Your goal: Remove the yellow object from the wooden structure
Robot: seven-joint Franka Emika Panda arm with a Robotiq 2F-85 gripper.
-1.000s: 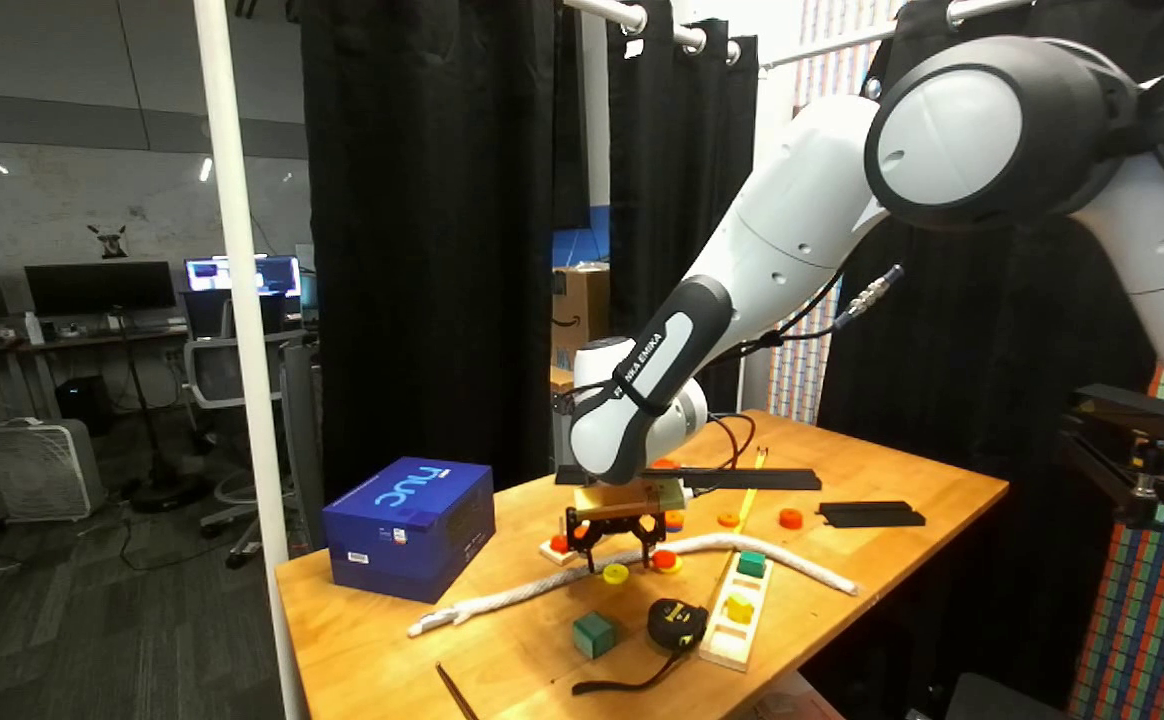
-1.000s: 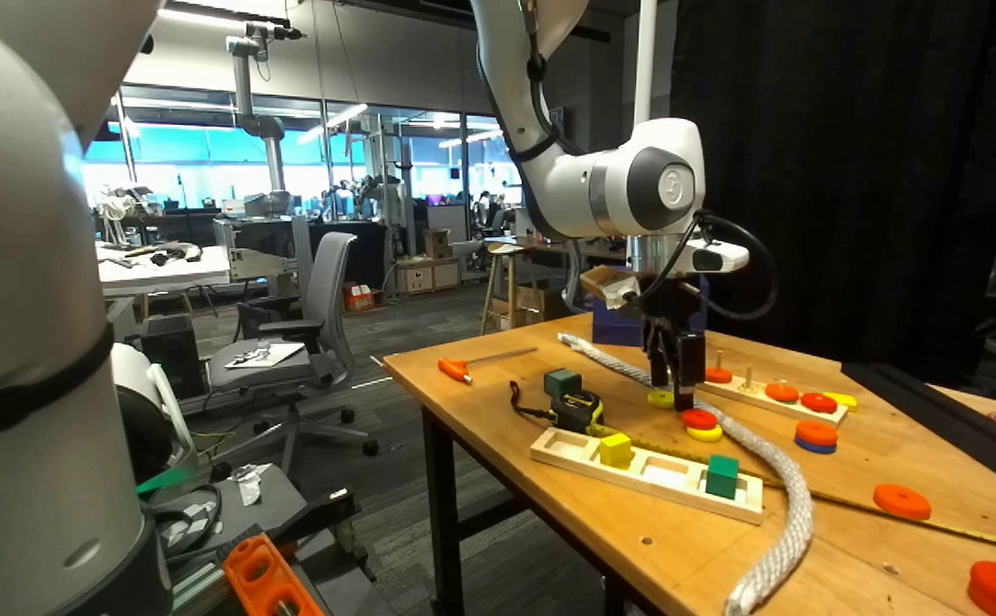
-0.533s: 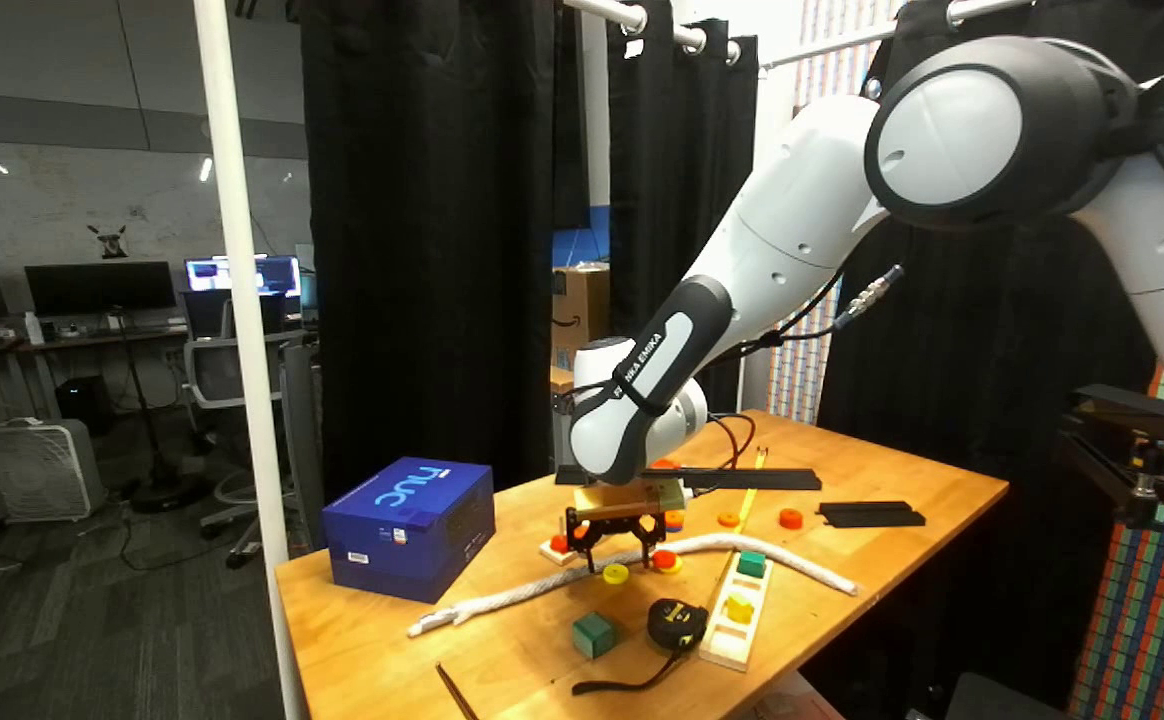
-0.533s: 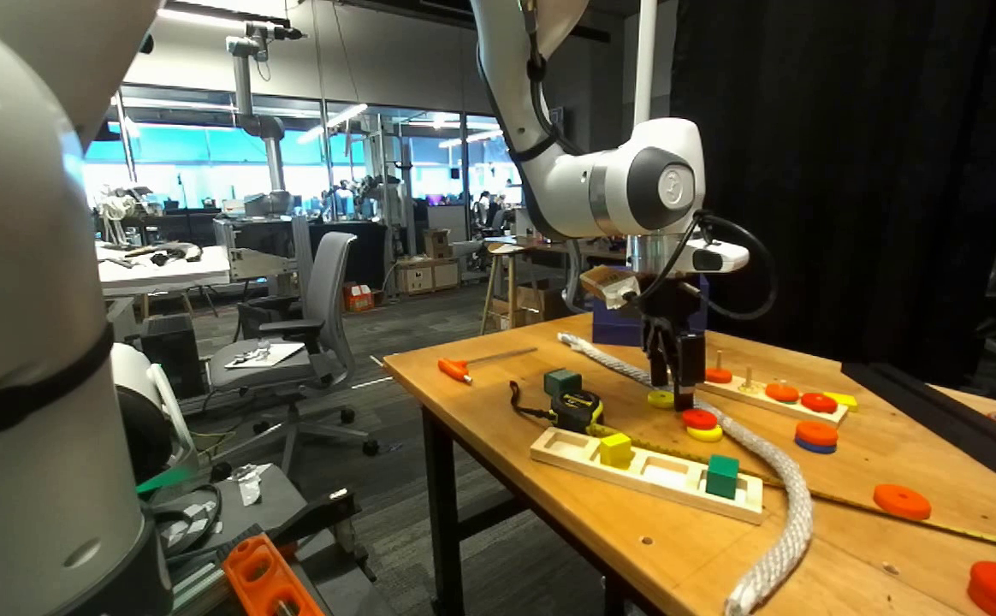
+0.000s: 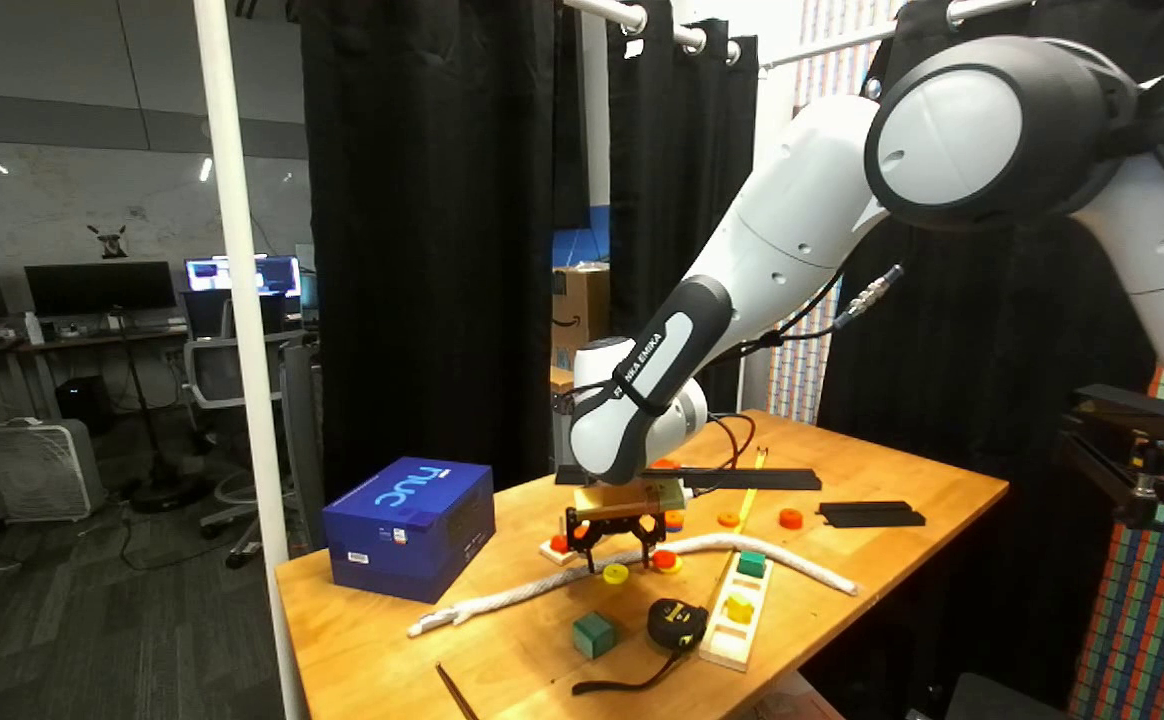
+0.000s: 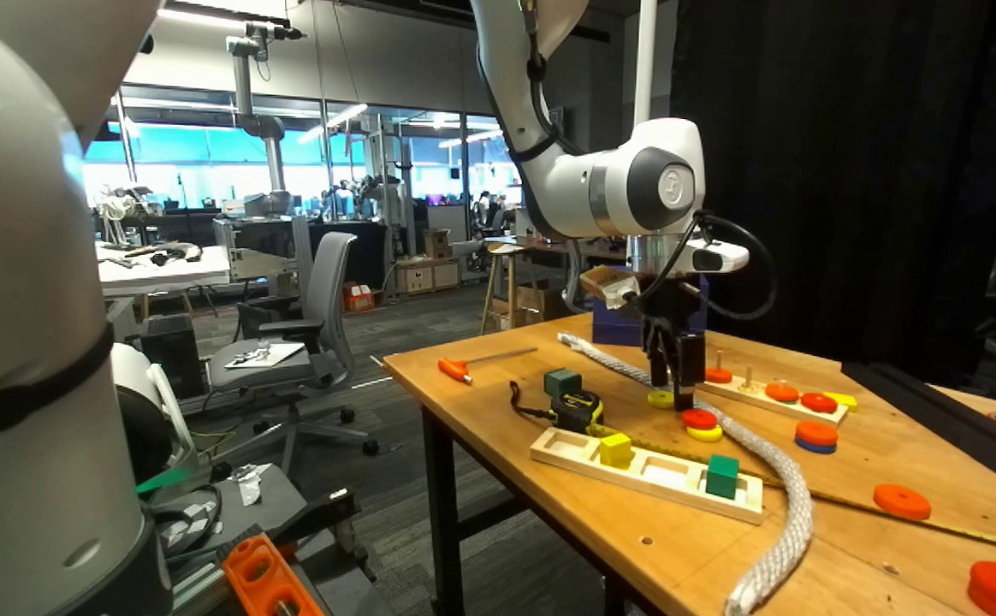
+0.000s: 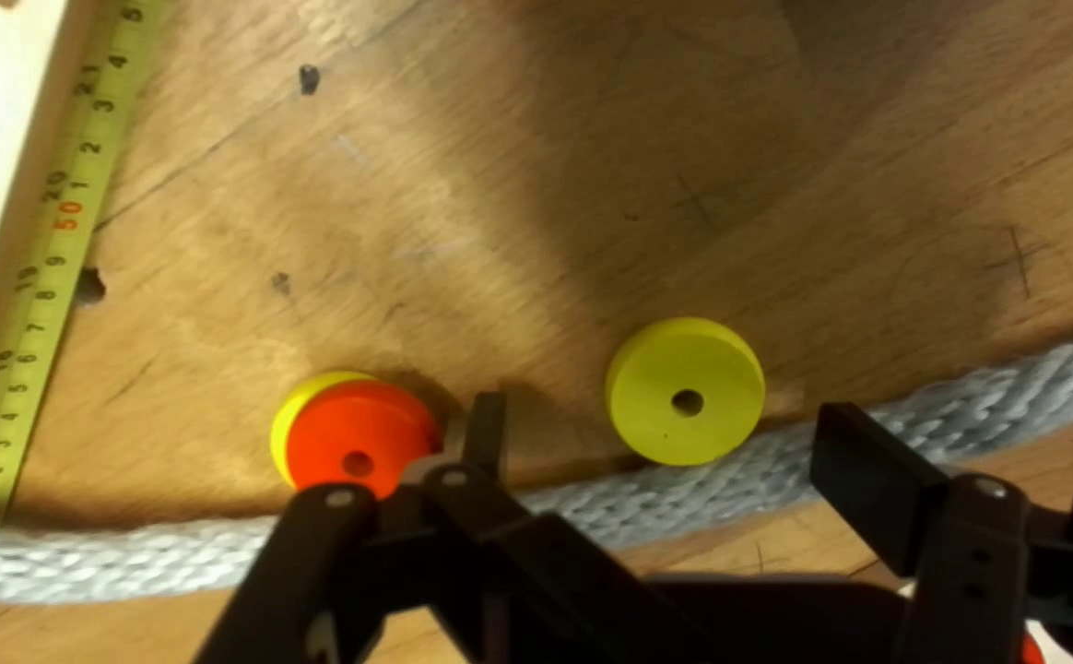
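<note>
The yellow object is a small yellow block (image 6: 615, 450) in one compartment of the pale wooden tray (image 6: 661, 489). Both show in both exterior views: the block (image 5: 739, 607) and the tray (image 5: 725, 655). A green block (image 6: 722, 476) stands in the tray's end compartment. The tray's edge (image 7: 16, 101) shows at the left of the wrist view; the yellow block is out of that view. My gripper (image 5: 618, 567) is open and empty, low over the table, away from the tray. In the wrist view its fingers (image 7: 661, 429) are spread, with a loose yellow disc (image 7: 675, 420) just ahead between them.
A white rope (image 6: 793, 488) runs under the gripper and past the tray. A stacked red disc (image 7: 361, 443) lies beside one finger. A black tape measure (image 6: 578, 411), green cube (image 6: 562, 382), peg board (image 6: 759, 395) and blue box (image 5: 412, 530) are on the table.
</note>
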